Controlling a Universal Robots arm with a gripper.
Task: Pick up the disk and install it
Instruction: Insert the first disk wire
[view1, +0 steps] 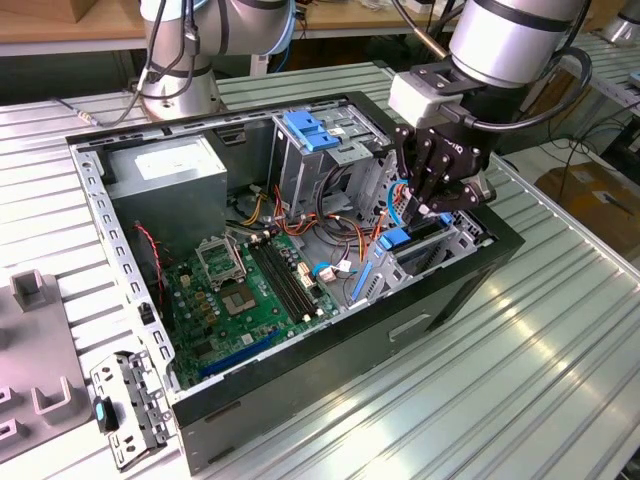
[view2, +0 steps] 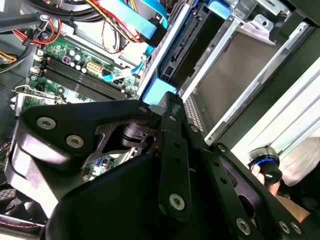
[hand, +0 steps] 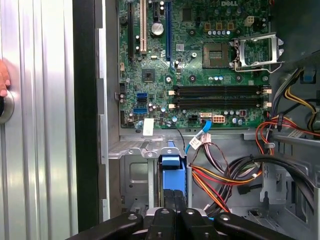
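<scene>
- My gripper (view1: 428, 208) is down in the drive cage (view1: 468, 238), at the exterior view's right end of the case (view1: 300, 410). The fingers are drawn together with no gap I can see.
- The tips sit right at the blue end of the disk (view1: 418, 240). I honestly can't tell if I'm pinching that blue bit or just leaning on it.
- The disk stands on edge inside that cage, and I'd guess it's most of the way in but maybe not fully seated.
- Biggest worry: if the blue side rails aren't square in the cage guides, any more push wedges the disk crooked or bends the thin metal.
- There's a light blue cable (view1: 393, 205) just beside my gripper, and a bundle of red, yellow and black wires (hand: 225, 175) near the cage. Either could get snagged on me or trapped against the disk.
- If my tips are off-centre on that blue end, they could skid off. Then I'd jab the wires or the green board (view1: 250, 285), which lies toward the exterior view's left of the cage.
- A person's hand (hand: 3, 79) rests on the table (view1: 520, 380) just outside the case wall, so a sloppy sideways exit heads its way.
</scene>
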